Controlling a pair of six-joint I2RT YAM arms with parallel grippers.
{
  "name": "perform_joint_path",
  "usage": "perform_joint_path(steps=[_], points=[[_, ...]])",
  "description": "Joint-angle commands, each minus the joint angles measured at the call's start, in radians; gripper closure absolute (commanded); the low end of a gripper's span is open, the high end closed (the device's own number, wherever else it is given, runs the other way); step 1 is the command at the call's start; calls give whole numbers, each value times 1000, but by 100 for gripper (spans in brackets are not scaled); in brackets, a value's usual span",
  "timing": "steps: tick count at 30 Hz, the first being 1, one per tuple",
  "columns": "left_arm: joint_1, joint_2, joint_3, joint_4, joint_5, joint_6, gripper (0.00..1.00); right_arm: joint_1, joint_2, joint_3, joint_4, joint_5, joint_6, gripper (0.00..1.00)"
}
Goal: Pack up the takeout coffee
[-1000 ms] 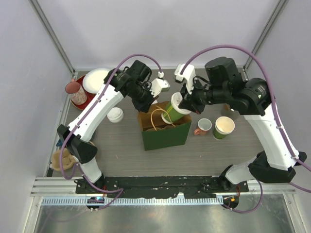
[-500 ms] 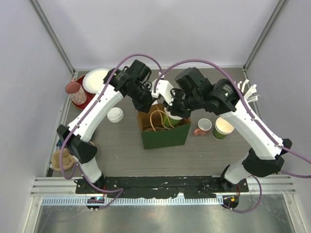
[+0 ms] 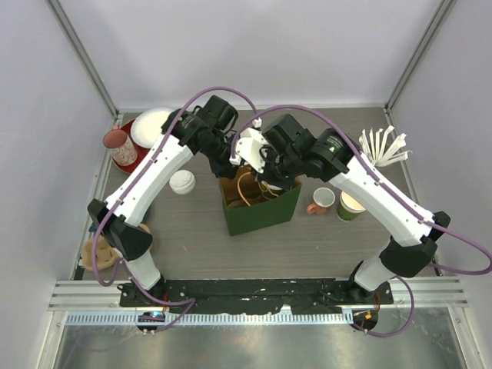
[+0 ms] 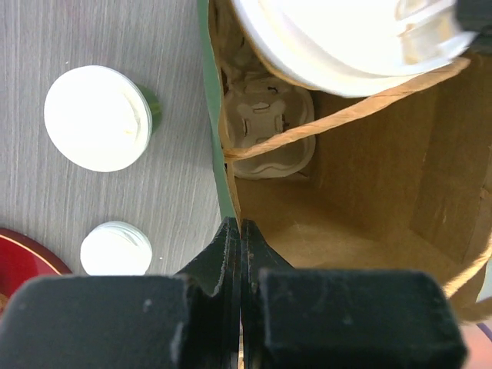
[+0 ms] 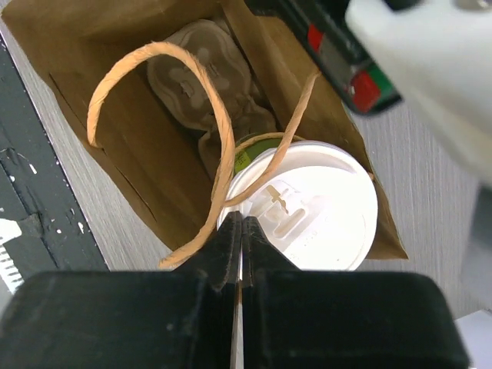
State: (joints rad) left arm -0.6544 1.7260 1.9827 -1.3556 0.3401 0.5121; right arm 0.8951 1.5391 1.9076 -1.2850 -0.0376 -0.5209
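Left pincer (image 4: 234, 227) pinching bag (image 4: 369, 184) rim | right pincer (image 5: 240, 220) pinching lidded cup (image 5: 307, 207) rim, in bag mouth

The bag (image 5: 146, 173) is matt paper; the lid (image 5: 307, 207), smooth white plastic.

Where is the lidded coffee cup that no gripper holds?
In the top view the lidded cup stands on the table, just left of the green bag.

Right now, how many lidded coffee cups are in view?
2. One lidded green cup stands on the table beside the paper bag; the second lidded cup is at its mouth. Others may be hidden.
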Motion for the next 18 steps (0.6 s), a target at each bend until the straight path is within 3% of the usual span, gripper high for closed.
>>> perform_joint_path(steps=[1,7,13,18], points=[[1,-52,2,-307,39,58,100,8,27,-14,38,-45,-36,99],[1,-81,-22,-309,63,118,100,11,-4,-108,30,-41,-62,99],[21,-94,-51,-307,118,95,100,100,-17,-33,-46,-8,7,99],[27,-91,-47,-309,223,92,100,116,-85,-156,-57,-25,41,99]])
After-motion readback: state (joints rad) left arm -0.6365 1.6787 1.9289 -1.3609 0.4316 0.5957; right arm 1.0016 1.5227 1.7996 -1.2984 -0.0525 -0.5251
